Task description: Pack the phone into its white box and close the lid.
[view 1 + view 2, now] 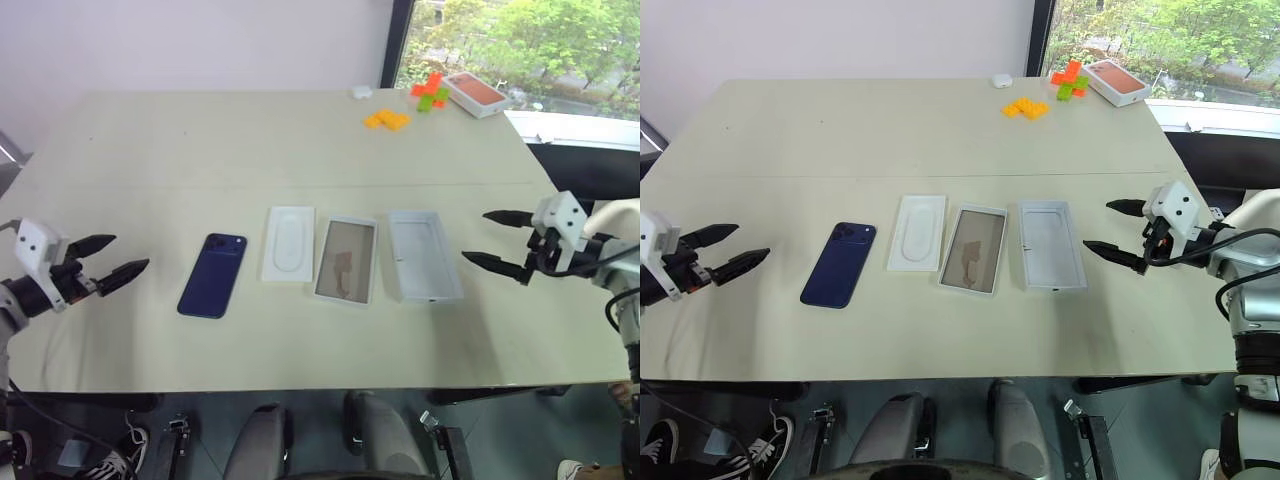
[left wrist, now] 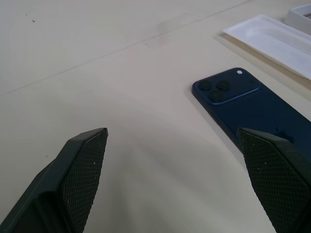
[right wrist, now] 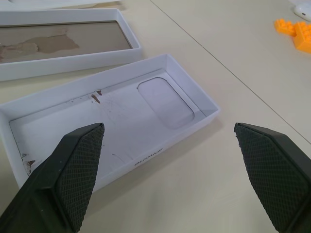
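Four flat items lie in a row on the table: one phone, one white insert, one white box, one lid lying open side up. The left gripper hovers spread wide just left of the phone, empty. The right gripper hangs equally wide beside the lid. Far off sit what look like toy bricks.

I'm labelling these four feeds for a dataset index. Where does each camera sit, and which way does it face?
Left eye and right eye: on the head, looking forward and down over the table; left pincer and right pincer show, both open.
Left wrist: along the left pincer toward the phone.
Right wrist: along the right pincer toward the lid.
Shared: both eye views also show the phone and lid.
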Action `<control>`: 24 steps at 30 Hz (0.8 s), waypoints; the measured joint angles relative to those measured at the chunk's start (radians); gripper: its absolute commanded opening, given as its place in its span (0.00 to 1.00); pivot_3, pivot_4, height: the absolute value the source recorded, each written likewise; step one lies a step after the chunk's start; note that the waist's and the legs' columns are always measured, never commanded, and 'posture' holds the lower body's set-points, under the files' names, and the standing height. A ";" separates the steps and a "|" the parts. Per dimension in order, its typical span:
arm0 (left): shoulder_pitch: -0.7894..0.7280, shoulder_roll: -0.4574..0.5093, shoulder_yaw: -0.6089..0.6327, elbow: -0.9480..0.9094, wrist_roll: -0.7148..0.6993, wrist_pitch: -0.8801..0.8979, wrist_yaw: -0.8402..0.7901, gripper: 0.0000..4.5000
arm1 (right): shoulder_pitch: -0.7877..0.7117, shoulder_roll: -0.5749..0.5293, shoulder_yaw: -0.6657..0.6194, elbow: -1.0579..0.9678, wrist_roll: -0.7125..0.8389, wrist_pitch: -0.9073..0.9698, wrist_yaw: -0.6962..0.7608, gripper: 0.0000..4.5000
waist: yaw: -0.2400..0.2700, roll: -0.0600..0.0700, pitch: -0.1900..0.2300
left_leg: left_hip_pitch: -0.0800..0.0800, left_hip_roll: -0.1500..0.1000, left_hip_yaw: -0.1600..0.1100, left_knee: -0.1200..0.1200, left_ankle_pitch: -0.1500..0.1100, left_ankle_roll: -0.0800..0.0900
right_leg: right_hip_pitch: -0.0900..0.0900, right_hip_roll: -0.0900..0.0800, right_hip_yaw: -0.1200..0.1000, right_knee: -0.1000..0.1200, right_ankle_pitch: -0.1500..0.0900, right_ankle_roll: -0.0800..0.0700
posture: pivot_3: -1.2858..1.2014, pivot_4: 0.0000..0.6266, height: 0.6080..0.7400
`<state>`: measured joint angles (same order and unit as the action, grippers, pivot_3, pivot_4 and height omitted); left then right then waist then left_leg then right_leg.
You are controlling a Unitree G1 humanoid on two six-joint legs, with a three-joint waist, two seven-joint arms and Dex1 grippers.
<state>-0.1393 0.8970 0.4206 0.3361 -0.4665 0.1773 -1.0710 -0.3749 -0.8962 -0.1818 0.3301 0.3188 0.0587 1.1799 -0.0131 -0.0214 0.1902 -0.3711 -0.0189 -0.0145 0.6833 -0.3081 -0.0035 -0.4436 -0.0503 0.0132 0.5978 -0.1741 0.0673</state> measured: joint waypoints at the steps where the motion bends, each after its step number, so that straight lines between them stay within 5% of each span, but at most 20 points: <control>1: 0.000 0.001 0.000 -0.002 0.000 0.005 -0.001 1.00 | 0.000 0.000 0.000 0.000 0.000 0.000 0.000 1.00 | 0.000 0.000 0.000 | 0.000 0.000 0.000 0.000 0.000 0.000 | 0.000 0.000 0.000 0.000 0.000 0.000 | 0.52 0.24 1.00; 24: -0.071 -0.059 -0.002 -0.106 -0.040 0.115 0.039 1.00 | 0.002 0.003 0.016 -0.054 0.033 0.047 0.047 1.00 | -0.001 0.000 0.000 | 0.000 0.000 0.000 0.000 0.000 0.000 | 0.000 0.000 0.000 0.000 0.000 0.000 | 0.52 0.24 1.00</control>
<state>-0.2102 0.8376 0.4187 0.2299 -0.5063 0.2927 -1.0317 -0.3726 -0.8929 -0.1656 0.2757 0.3517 0.1059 1.2272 -0.0142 -0.0214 0.1902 -0.3709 -0.0189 -0.0144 0.6833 -0.3081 -0.0035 -0.4436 -0.0502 0.0135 0.5980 -0.1738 0.0677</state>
